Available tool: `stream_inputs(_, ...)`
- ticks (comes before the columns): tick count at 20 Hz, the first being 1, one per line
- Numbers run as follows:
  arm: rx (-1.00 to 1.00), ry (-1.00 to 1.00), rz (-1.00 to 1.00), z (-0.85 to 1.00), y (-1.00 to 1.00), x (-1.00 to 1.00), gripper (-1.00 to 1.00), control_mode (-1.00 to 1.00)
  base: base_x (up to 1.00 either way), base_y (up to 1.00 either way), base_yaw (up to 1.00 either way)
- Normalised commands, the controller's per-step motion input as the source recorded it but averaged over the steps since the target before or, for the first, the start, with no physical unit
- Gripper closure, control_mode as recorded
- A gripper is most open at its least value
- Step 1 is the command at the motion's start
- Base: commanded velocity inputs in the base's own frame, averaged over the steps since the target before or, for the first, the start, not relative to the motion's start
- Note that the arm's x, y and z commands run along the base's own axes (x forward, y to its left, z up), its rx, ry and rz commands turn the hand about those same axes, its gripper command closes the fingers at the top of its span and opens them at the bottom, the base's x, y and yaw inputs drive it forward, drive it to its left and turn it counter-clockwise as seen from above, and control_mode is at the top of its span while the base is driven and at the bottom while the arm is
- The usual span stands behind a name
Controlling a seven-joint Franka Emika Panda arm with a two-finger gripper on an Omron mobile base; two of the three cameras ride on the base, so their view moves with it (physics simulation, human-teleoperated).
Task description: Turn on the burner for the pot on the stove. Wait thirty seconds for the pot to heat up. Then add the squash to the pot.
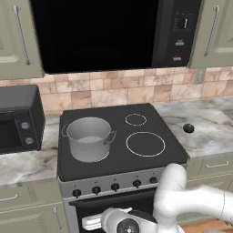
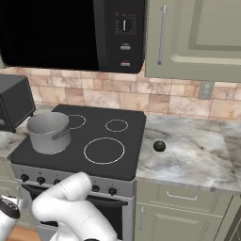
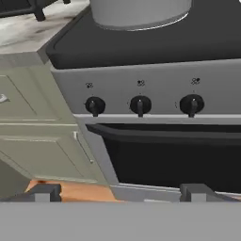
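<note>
Nearest, gripper [image 3: 120, 192] low before the stove [image 1: 150, 160], jaws spread wide, nothing held, facing the silver front panel. Step in hand, by judgement: burner knob for the pot. Best done by picking the right knob first; three knobs in the hand view, left [image 3: 94, 105], middle [image 3: 140, 104], right [image 3: 191, 104], each with pointer bar straight down, long axis vertical, all seemingly off. Fingers to straddle that bar squarely, close, then rotate about the knob's own axis without sliding sideways onto a neighbour. Beyond, pot [image 1: 89, 138] upright on the front-left of the glass top, mouth up, loop handles out to either side. Farthest, squash [image 2: 159, 146] on the counter right of the stove, well apart from pot; round, no clear long axis.
</note>
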Motion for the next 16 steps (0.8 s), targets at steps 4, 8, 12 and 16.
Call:
stream_inputs(4,0.00,-0.19,0.00,-0.02,0.20,-0.18,-1.00,-1.00,0.00,0.00,0.00)
stream_inputs(8,-0.01,-0.19,0.00,0.00,0.24,-0.26,-1.00,-1.00,0.00,0.00,0.00)
stream_inputs(12,-0.01,-0.11,0.00,0.00,0.30,-0.22,-1.00,-1.00,0.00,0.00,0.00)
stream_inputs(16,-0.02,-0.10,0.00,0.00,0.26,-0.21,-1.00,-1.00,0.00,0.00,0.00)
